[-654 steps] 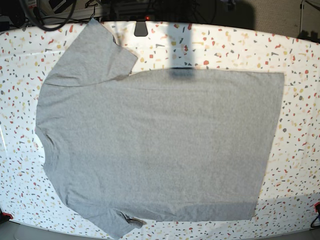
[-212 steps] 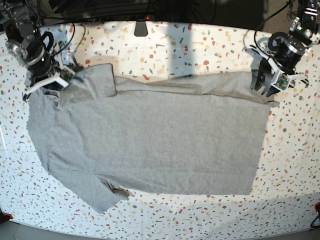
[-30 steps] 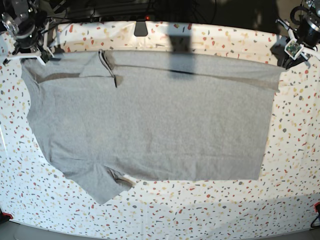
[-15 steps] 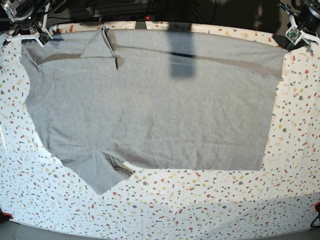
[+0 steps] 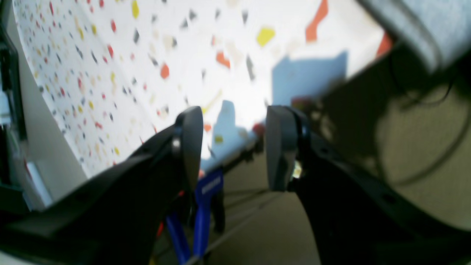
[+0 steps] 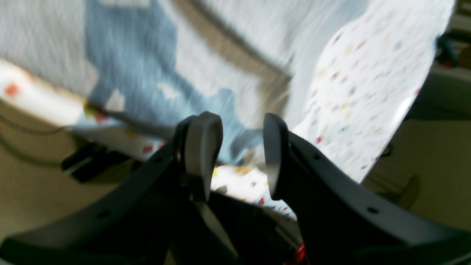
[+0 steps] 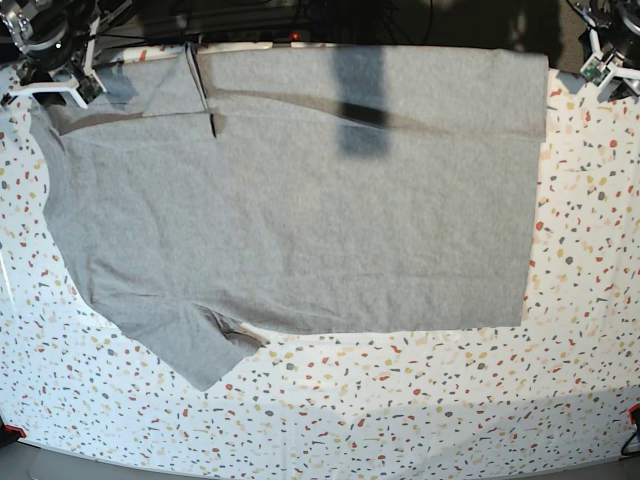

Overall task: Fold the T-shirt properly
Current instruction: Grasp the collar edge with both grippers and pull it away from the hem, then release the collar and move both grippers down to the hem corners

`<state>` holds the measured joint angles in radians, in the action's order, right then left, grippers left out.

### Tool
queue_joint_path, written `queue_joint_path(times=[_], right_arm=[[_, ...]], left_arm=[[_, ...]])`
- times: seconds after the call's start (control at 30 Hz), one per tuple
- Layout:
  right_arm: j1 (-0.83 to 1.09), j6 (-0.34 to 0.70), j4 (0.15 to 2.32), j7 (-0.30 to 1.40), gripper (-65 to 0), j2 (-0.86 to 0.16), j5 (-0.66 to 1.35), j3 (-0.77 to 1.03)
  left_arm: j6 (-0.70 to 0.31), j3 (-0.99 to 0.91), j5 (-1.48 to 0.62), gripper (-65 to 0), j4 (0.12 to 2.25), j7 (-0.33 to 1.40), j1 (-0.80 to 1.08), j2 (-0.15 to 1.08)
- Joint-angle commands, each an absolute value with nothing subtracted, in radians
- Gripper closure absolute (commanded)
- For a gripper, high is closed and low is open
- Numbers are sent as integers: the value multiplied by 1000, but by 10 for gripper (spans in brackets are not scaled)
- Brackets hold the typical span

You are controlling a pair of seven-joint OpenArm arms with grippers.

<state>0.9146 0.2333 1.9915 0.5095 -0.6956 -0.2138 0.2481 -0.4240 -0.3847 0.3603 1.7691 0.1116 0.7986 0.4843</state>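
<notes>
We see one T-shirt (image 7: 300, 210) lying flat on the speckled tabletop (image 7: 400, 400). It fills most of the top, and its far side reaches the far edge. One sleeve points toward the near left corner.

At the far left corner is our right gripper (image 6: 235, 162). Its two fingers are apart and hold nothing; grey cloth lies just past them.

At the far right corner is our left gripper (image 5: 233, 147). Its fingers are apart too, with only bare tabletop between them. The shirt's corner sits just beside it.

We think the shirt is soft, light and floppy. It will sag and wrinkle if we lift it in the middle. Pinching it at the corners or along the hem should work best, one corner for each gripper.

We count one shirt and two grippers.
</notes>
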Motion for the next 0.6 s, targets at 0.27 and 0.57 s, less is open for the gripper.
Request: queue_joint_path(times=[0.27,0.57], right_arm=[[741,206,2048,506,-234,-710,104,258],[453,325,1929,544,-234,-709,361,258]], left_arm=[[-510,-422,-110,-270,1797,187,576,508],[-585,-416,-369,-264,1625,331,230,504]])
